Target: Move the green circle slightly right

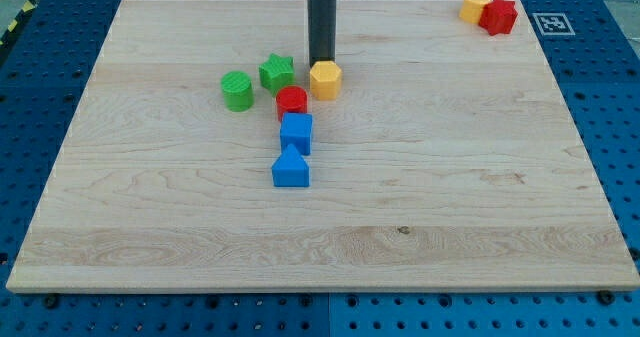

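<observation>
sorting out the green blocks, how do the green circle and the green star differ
Shape: the green circle is a round cylinder, the green star has points.
Position: the green circle lies furthest toward the view's left in the cluster; the green star lies nearer my tip.
Neighbours: the green star is close to the red circle; the green circle stands apart.
Both are green.

Single camera, high front, angled down, whole board (480, 207) visible.

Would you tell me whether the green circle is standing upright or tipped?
Upright: the green circle rests on its base, flat round top facing up.
</observation>
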Controlling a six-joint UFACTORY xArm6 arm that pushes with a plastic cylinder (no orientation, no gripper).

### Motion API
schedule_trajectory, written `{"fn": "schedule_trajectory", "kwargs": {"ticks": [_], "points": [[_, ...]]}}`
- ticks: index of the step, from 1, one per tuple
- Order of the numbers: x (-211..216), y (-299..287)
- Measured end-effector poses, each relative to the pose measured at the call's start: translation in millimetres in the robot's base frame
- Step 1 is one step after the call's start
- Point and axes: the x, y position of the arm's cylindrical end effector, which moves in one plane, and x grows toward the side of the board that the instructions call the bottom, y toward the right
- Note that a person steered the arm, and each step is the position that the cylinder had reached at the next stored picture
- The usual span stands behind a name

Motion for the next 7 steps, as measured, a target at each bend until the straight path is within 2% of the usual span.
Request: {"fn": "schedule_trajectory", "kwargs": {"ticks": [1,2,3,4,5,6,7], "points": [[21,0],[-40,-4],[-93,-46],[-90,-142],[-50,-195],[5,-196],[22,-190]]}}
